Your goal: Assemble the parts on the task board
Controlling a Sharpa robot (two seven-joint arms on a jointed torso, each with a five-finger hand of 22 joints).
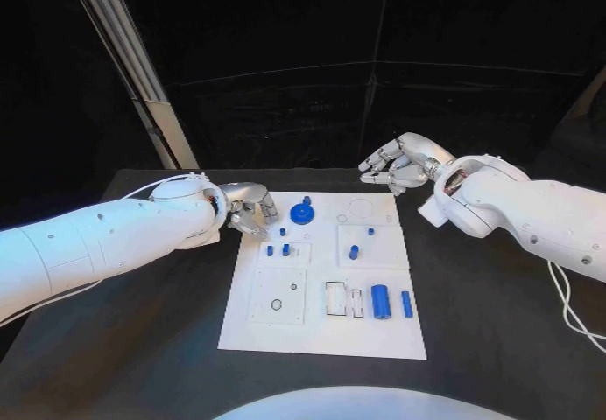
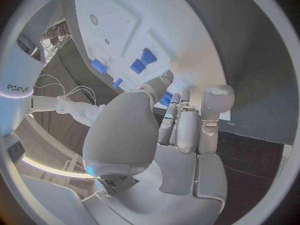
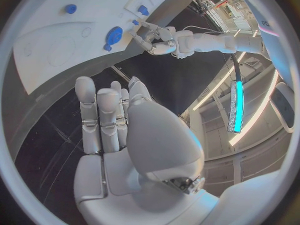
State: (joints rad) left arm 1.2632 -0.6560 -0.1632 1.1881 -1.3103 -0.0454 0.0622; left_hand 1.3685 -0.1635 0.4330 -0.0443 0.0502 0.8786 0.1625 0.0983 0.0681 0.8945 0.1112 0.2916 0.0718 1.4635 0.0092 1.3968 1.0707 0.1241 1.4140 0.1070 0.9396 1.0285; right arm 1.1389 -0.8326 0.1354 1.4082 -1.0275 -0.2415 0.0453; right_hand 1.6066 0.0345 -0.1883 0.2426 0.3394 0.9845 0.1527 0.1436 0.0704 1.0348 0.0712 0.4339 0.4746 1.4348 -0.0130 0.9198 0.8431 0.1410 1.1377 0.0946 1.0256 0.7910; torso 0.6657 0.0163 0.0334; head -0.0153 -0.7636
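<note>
The risk is that the left hand [image 1: 249,210], hovering empty with fingers loosely apart at the task board's [image 1: 253,332] far-left corner, nudges the small blue parts [image 1: 285,249] beside it. The right hand [image 1: 398,164], empty and spread, hangs beyond the board's far-right corner above the counter [image 1: 492,350].

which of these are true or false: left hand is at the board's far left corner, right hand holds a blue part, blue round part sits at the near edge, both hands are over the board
1. The left hand is at the task board's far left corner. True.
2. The right hand holds a blue part. False: it holds nothing, fingers apart.
3. The blue round part sits at the near edge. False: it lies near the far edge.
4. Both hands are over the board. False: the right hand hovers beyond its far right corner.
</note>
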